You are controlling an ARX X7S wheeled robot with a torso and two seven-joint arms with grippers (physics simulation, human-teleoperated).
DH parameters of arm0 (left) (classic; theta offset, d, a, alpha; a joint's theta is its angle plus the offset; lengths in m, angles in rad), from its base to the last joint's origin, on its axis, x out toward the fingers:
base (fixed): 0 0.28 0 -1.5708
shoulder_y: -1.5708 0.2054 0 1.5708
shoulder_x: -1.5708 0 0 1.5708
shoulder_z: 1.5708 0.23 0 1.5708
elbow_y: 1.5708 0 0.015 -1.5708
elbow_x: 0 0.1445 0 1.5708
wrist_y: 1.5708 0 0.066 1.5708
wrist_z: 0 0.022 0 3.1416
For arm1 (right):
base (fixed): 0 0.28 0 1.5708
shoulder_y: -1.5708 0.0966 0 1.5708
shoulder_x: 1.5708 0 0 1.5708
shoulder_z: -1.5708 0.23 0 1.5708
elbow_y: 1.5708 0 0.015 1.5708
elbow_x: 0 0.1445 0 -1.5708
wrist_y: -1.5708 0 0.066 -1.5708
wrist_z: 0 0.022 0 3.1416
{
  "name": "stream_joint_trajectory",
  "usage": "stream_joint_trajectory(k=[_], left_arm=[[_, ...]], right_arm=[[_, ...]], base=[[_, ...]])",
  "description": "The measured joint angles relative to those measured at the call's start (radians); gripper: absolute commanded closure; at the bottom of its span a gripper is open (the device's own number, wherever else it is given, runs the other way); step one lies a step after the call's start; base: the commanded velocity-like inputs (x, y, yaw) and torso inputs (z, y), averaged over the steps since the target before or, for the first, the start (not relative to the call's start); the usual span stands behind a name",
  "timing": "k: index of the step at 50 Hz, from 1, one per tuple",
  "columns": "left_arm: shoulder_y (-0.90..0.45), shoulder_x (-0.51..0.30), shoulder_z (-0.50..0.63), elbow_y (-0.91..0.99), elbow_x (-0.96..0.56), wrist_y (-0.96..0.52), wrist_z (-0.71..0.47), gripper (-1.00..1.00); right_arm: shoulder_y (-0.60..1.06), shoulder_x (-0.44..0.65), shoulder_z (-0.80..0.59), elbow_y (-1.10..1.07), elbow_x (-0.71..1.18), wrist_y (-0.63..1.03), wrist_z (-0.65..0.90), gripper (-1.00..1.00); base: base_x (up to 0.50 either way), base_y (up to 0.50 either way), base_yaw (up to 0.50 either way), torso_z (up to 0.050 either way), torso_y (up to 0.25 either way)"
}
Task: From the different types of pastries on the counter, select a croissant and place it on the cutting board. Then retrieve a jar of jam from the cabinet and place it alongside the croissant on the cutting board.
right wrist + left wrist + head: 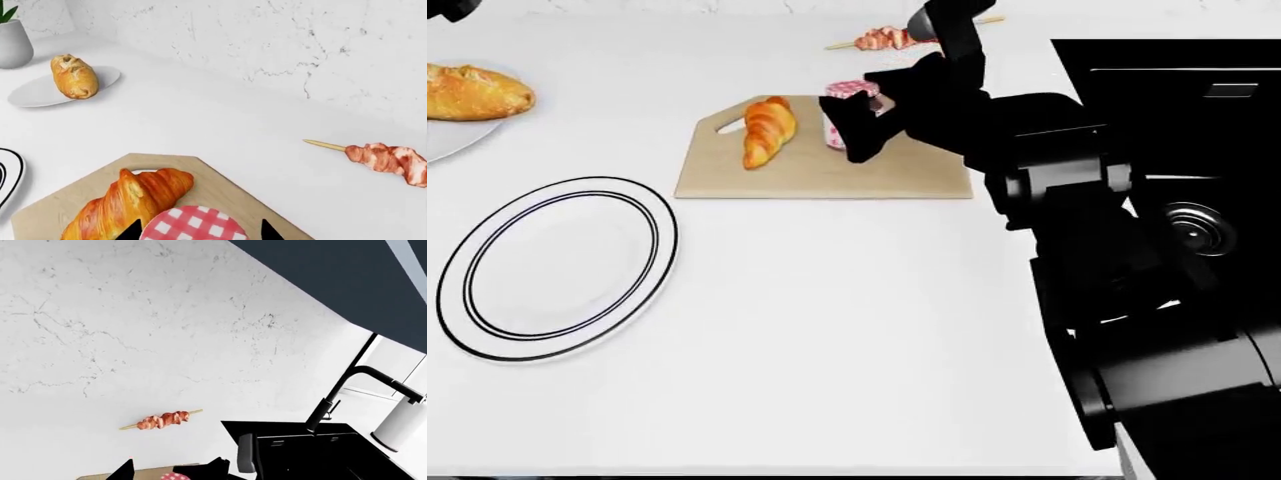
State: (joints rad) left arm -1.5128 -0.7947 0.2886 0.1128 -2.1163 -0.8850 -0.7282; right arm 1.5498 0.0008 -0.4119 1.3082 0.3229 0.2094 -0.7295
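The right gripper [200, 231] hangs over the jar of jam [193, 225], its two dark fingertips [131, 231] standing on either side of the red-and-white checked lid. One tip is right at the lid's edge and the other a little clear of it, so the jaws are spread wider than the lid and are not clamped on it. In the head view the same gripper [851, 120] sits around the jar [849, 100], which stands upright on the far part of the cutting board [827, 175]. The croissant [767, 130] lies just to the left of the jar on the same board, close beside it, its length running near to far. The board rests on the white counter [827, 320], with its handle hole at the far left corner. Beyond the board, a skewer of meat [387, 159] lies on the counter toward the wall. Far to the left, a long loaf [474, 92] rests on a pale plate [30, 92], and a black-ringed white plate [561, 265] lies nearer, left of the board. The black sink [1174, 90] is to the right. The left gripper [170, 471] shows only as two dark tips at the edge of its wrist view, set apart, with the jar's lid and a strip of board between them.
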Motion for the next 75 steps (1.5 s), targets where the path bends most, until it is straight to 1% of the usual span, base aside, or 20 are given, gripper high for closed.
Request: stream_joint_trajectory(k=[14,23,36,40,44,49,54,57,60,63,67,71,75], left_arm=[[-0.001,-0.003,0.001,0.001,-0.005,0.005,-0.003,-1.00],[0.002,-0.001,0.001,0.003,-0.007,0.010,-0.004,-1.00],[-0.004,-0.001,0.000,0.008,-0.022,0.018,-0.013,-1.00],[-0.005,-0.002,-0.001,0.008,-0.023,0.020,-0.013,-1.00],[-0.004,-0.003,-0.001,0.007,-0.021,0.021,-0.011,-1.00],[-0.001,-0.004,0.000,0.003,-0.011,0.022,-0.004,-1.00],[0.003,-0.002,0.002,-0.002,0.003,0.023,0.004,-1.00],[0.005,0.000,0.004,-0.005,0.013,0.024,0.009,-1.00],[0.005,0.002,0.006,-0.007,0.021,0.024,0.012,-1.00],[0.006,0.003,0.007,-0.007,0.027,0.025,0.013,-1.00],[0.006,0.001,0.008,-0.007,0.033,0.025,0.013,-1.00],[0.005,-0.005,0.008,-0.007,0.038,0.024,0.012,-1.00],[0.003,-0.015,0.006,-0.008,0.045,0.023,0.011,-1.00]], right_arm=[[0.004,-0.001,0.011,0.001,-0.011,-0.003,-0.008,-1.00],[0.036,-0.001,0.006,0.001,0.011,0.000,-0.037,-1.00],[0.128,0.000,-0.058,0.001,0.095,0.012,-0.086,-1.00],[0.170,0.002,-0.075,-0.008,0.112,0.040,-0.089,-1.00],[0.161,0.049,-0.083,-0.161,0.156,0.185,-0.036,-1.00],[0.131,0.132,-0.048,-0.511,0.252,0.457,0.105,-1.00],[0.119,0.190,0.056,-0.839,0.392,0.770,0.300,-1.00],[0.125,0.229,0.114,-0.980,0.561,0.922,0.486,-1.00],[0.142,0.274,0.146,-1.080,0.786,1.030,0.714,-1.00],[0.167,0.326,0.145,-1.160,1.024,1.088,0.946,-1.00],[0.205,0.401,0.111,-1.256,1.317,1.111,1.219,-1.00],[0.246,0.477,0.065,-1.343,1.561,1.099,1.442,-1.00],[0.294,0.554,0.015,-1.419,1.764,1.069,1.624,-1.00]], base=[[0.00,0.00,0.00,0.000,0.000],[0.00,0.00,0.00,0.000,0.000],[0.00,0.00,0.00,0.000,0.000],[0.00,0.00,0.00,0.000,0.000],[0.00,0.00,0.00,0.000,0.000],[0.00,0.00,0.00,0.000,0.000],[0.00,0.00,0.00,0.000,0.000],[0.00,0.00,0.00,0.000,0.000],[0.00,0.00,0.00,0.000,0.000],[0.00,0.00,0.00,0.000,0.000],[0.00,0.00,0.00,0.000,0.000],[0.00,0.00,0.00,0.000,0.000],[0.00,0.00,0.00,0.000,0.000]])
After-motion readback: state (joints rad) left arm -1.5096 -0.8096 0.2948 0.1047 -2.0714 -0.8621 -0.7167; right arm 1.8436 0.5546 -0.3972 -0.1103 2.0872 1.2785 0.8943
